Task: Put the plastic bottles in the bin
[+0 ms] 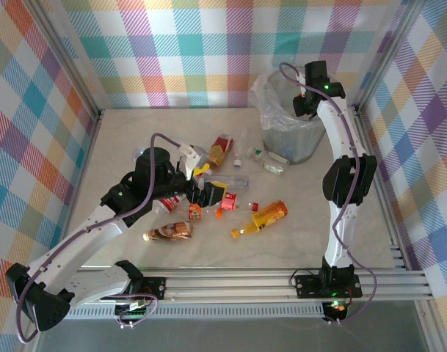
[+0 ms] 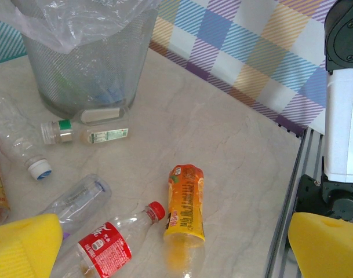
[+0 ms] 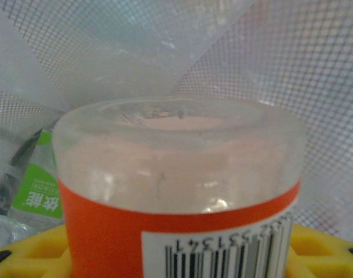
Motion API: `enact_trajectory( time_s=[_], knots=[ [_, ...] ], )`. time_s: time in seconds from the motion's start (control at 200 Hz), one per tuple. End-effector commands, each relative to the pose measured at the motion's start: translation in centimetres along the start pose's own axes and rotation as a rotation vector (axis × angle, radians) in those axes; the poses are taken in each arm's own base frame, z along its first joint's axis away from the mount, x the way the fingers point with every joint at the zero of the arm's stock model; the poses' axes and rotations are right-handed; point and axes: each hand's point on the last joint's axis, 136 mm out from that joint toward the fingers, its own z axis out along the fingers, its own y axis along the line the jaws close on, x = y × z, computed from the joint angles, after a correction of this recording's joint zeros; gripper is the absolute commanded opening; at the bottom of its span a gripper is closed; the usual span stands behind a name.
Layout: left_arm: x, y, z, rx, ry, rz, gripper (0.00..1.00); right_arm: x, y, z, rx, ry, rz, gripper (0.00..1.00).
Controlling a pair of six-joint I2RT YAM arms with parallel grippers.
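Though far from finished, judging by the many bottles (image 1: 208, 194) loose on the worktop (image 1: 135, 139), appears to be at the drop step; finds the bin (image 1: 289, 139) directly beneath the right tool (image 1: 304, 108), clamped shut on an orange-labelled bottle (image 3: 176, 191) inside the liner (image 3: 135, 52); calls next for release; shows the left tool (image 2: 176, 246) spread fully wide, holding nothing, above an orange bottle (image 2: 185, 202), a red-labelled bottle (image 2: 106, 246) beside it toward one pad; cannot make out the held bottle's cap end, cut off below; bin contents blurred behind mesh.

The left pincer (image 1: 210, 192) is held high, spread wide; the right pincer (image 1: 305, 108), arm outstretched, clamps a bottle (image 3: 176, 174).
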Motion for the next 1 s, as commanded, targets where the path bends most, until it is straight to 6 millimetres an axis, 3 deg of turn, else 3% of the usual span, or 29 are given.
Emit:
enact_trajectory(
  time_s=[0.0, 0.5, 0.995],
  knots=[
    [-0.9, -0.6, -0.4, 0.020, -0.011, 0.019, 1.00, 0.2, 0.5, -0.3, -0.054, 0.013, 0.034, 0.56],
    [-1.1, -0.6, -0.7, 0.017, -0.015, 0.026, 1.00, -0.5, 0.2, -1.8, -0.063, -0.013, 0.077, 0.75],
    [-1.6, -1.1, -1.8, 0.015, -0.063, 0.054, 1.00, -3.6, 1.3, -9.2, -0.205, -0.173, 0.222, 0.74]
  ],
)
